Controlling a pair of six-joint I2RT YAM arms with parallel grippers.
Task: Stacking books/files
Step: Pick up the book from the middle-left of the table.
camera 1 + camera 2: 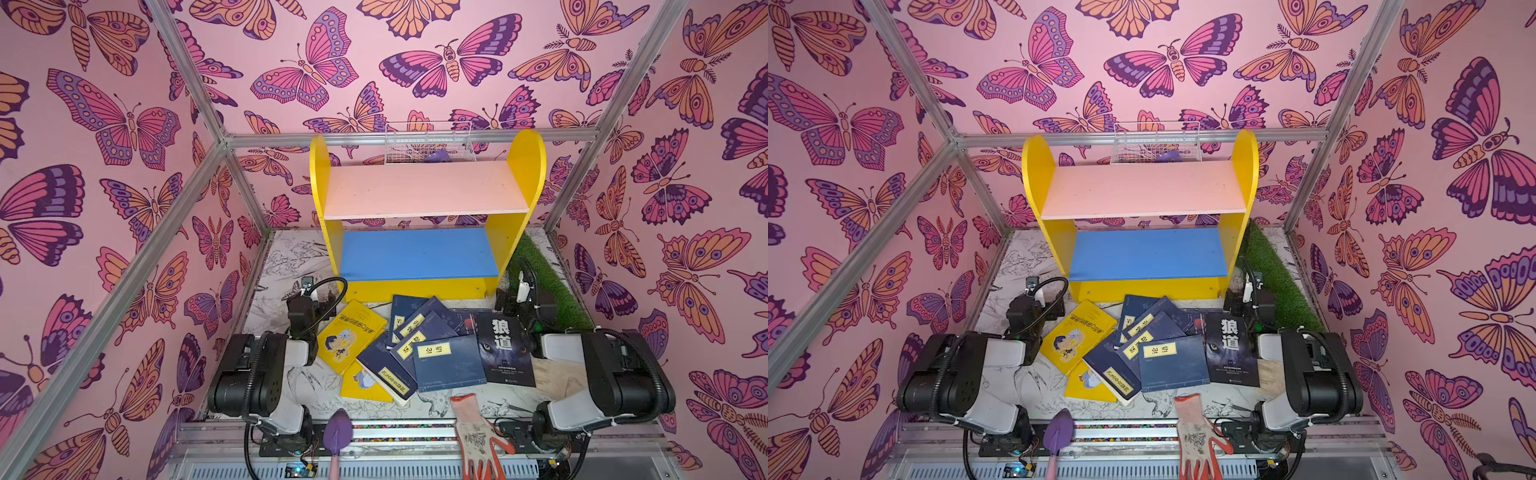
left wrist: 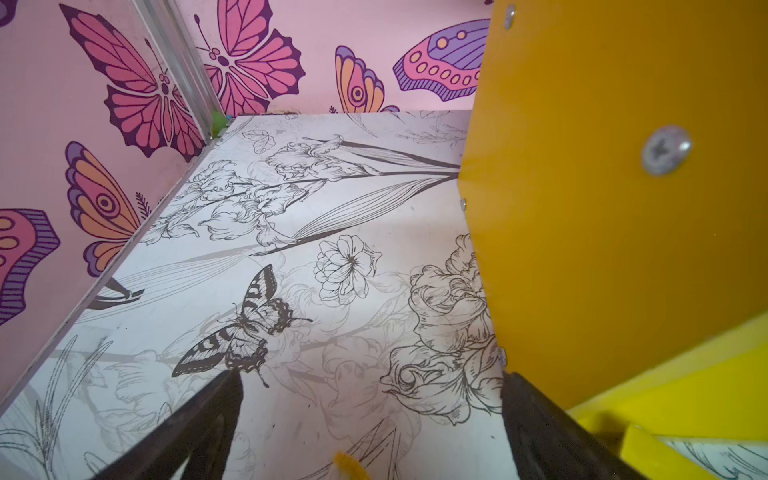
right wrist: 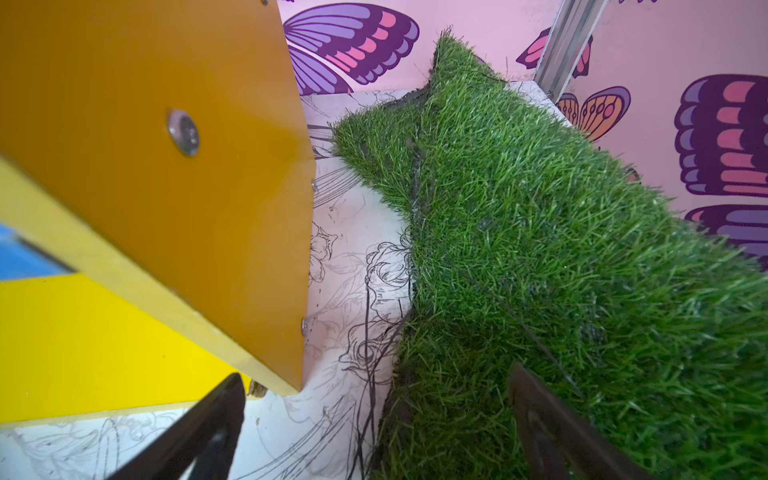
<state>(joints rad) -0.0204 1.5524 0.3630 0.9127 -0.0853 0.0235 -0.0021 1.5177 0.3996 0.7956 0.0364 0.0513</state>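
The books lie in a loose, overlapping heap on the table in front of the shelf in both top views. A yellow cartoon book [image 1: 349, 334] and a second yellow one [image 1: 361, 384] are on the left. Several navy books with yellow labels [image 1: 449, 361] [image 1: 1173, 361] fill the middle, and a black wolf-face book [image 1: 505, 349] is on the right. My left gripper [image 2: 372, 395] is open over bare table beside the shelf's left side panel [image 2: 602, 208]. My right gripper [image 3: 374, 374] is open by the shelf's right panel [image 3: 166, 187], over the table and the edge of the grass mat. Neither holds anything.
The yellow shelf [image 1: 419, 289] has a blue lower board [image 1: 419, 253] and a pink upper board [image 1: 424, 189]. Green grass mat [image 1: 548, 282] lies at the right. A white-and-orange glove [image 1: 478, 436] and purple trowel [image 1: 337, 432] lie near the front. A wire basket [image 1: 428, 143] hangs behind.
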